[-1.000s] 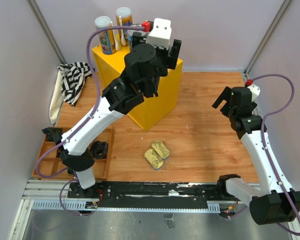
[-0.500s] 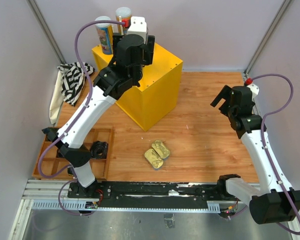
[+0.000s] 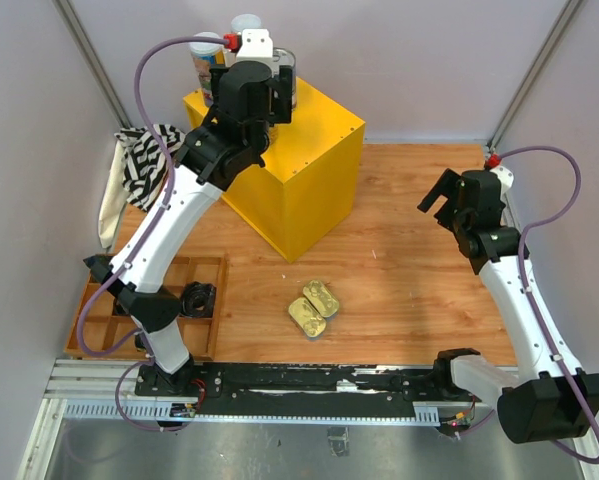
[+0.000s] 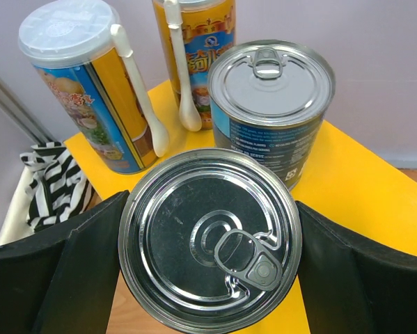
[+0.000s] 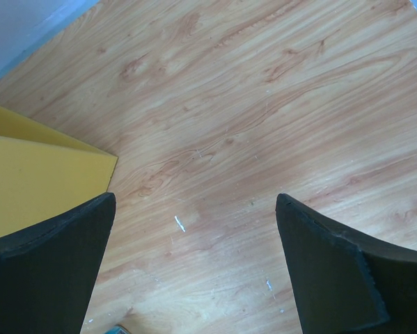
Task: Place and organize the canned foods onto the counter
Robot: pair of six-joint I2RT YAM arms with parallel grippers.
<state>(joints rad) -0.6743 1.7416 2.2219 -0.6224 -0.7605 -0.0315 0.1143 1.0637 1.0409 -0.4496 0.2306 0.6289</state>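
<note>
The counter (image 3: pixel 299 200) is bright yellow. The slim cans (image 4: pixel 76 83) have white lids and orange-and-blue labels; the far wide can (image 4: pixel 272 104) is silver over dark blue, the near wide can (image 4: pixel 209 240) silver-topped. The tins (image 3: pixel 321 296) are gold, the cloth (image 3: pixel 147 160) black-and-white striped, the worktop (image 3: pixel 399 280) pale wood grain.

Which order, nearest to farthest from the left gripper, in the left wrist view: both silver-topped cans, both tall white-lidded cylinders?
1. Held silver-topped can, between the left gripper fingers.
2. Second silver-topped can, behind on the right, and left tall cylinder, behind on the left: too close to call.
3. Centre tall cylinder, at the back.
</note>
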